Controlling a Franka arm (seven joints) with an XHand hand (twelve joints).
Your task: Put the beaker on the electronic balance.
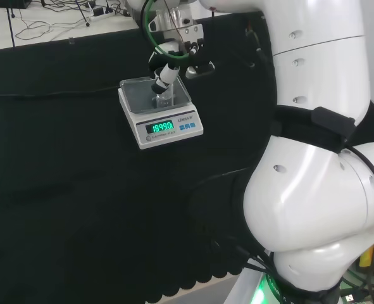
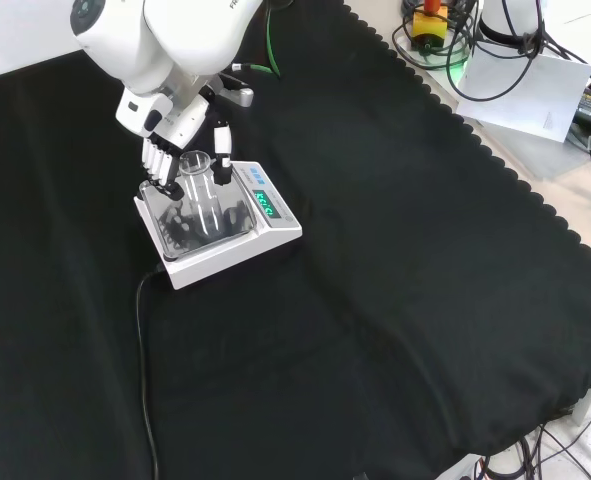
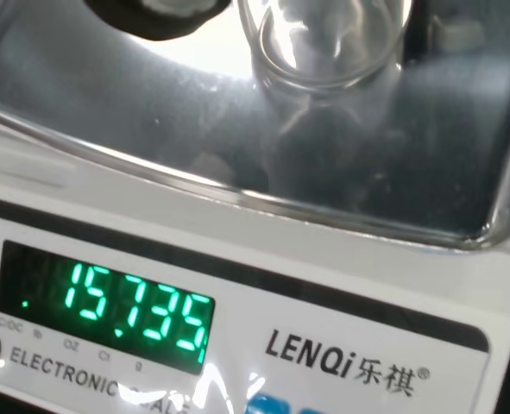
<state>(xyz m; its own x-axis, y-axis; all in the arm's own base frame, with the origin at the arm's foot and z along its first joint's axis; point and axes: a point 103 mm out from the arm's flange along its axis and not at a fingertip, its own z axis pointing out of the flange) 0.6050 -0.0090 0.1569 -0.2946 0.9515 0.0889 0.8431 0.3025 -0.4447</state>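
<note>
While gripped, beaker [image 2: 197, 190] on balance [image 2: 275, 232].

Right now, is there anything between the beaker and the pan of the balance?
Nothing visible: the beaker already stands upright on the balance pan, with the hand around it.

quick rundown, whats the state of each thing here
beaker: upright on the balance pan, looks empty
electronic balance: switched on, green display lit
hand: fingers and thumb on either side of the beaker, whether they grip it is unclear
black cable: lying slack on the cloth
</note>
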